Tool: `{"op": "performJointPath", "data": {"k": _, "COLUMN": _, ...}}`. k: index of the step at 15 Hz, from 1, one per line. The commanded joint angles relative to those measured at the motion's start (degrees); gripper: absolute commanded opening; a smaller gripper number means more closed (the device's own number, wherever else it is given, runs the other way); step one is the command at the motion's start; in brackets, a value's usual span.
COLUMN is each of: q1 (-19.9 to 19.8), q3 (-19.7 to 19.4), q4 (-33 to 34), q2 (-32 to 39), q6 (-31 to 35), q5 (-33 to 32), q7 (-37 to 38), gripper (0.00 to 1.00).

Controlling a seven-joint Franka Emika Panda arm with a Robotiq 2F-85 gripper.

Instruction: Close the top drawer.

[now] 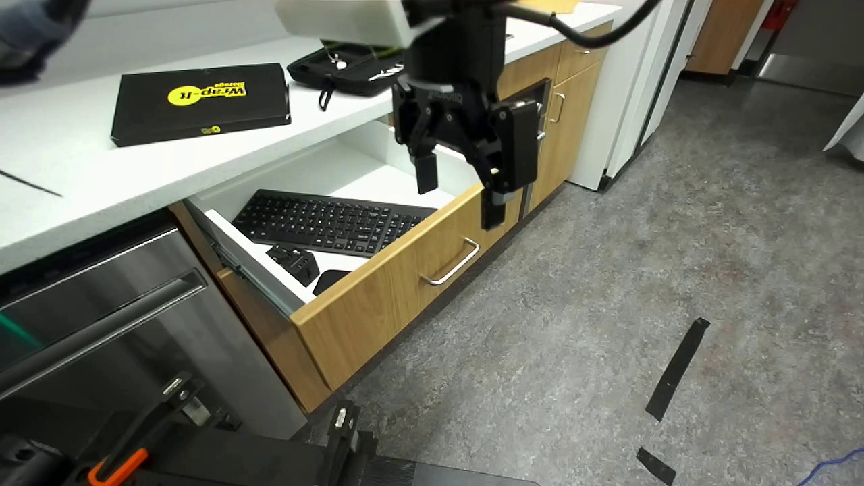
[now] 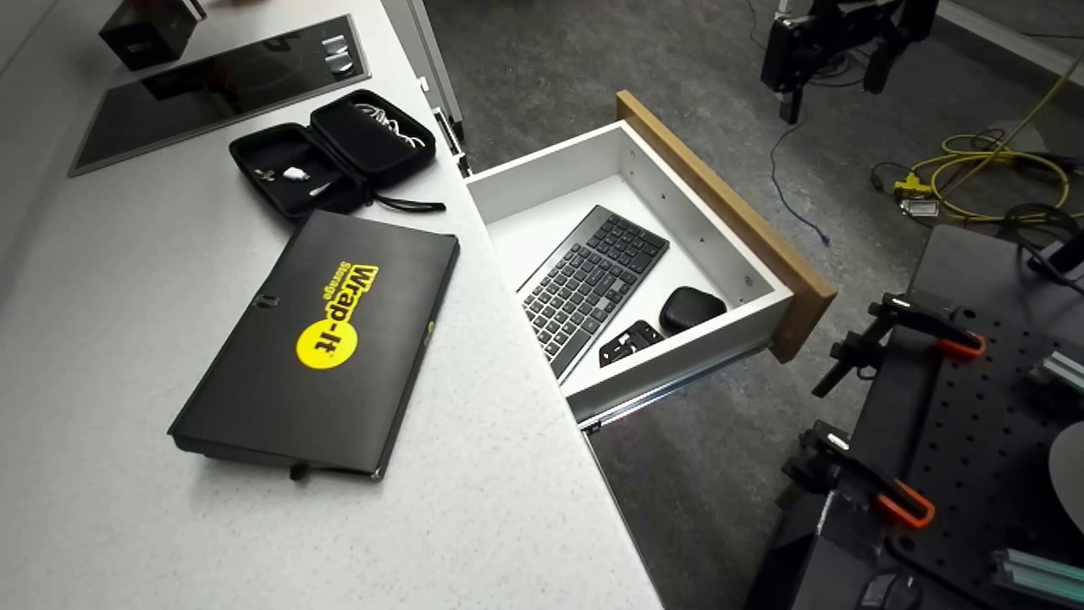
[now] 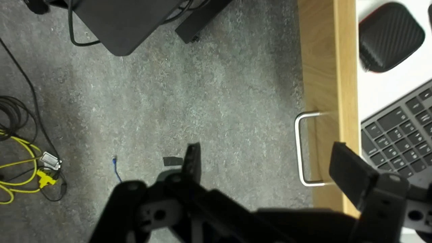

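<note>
The top drawer stands pulled out, its light-oak front [image 1: 378, 304] facing the floor area; the front also shows in an exterior view [image 2: 720, 199] and in the wrist view [image 3: 322, 67]. Its silver bar handle [image 1: 457, 266] also shows in the wrist view [image 3: 298, 148]. A black keyboard [image 2: 597, 275] lies on the white drawer bottom with a black case [image 2: 690, 309]. My gripper [image 1: 460, 196] is open and empty, in the air above and outside the drawer front; it also shows in an exterior view [image 2: 834, 93]. In the wrist view the fingers [image 3: 265, 160] are wide apart, the right one overlapping the front's top edge.
The white counter [image 2: 508, 508] overhangs the drawer and bears a black Wrap-It box [image 2: 339, 339] and an open black pouch [image 2: 339, 152]. A steel appliance [image 1: 135, 337] stands beside the drawer. A dark table [image 2: 991, 356] with orange clamps stands nearby. Yellow cable [image 2: 999, 161] lies on the floor.
</note>
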Motion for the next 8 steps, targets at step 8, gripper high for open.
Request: {"op": "performJointPath", "data": {"k": 8, "q1": 1.67, "q3": -8.70, "q4": 17.91, "q2": 33.91, "q6": 19.98, "q5": -0.70, "q7": 18.16, "gripper": 1.00}}
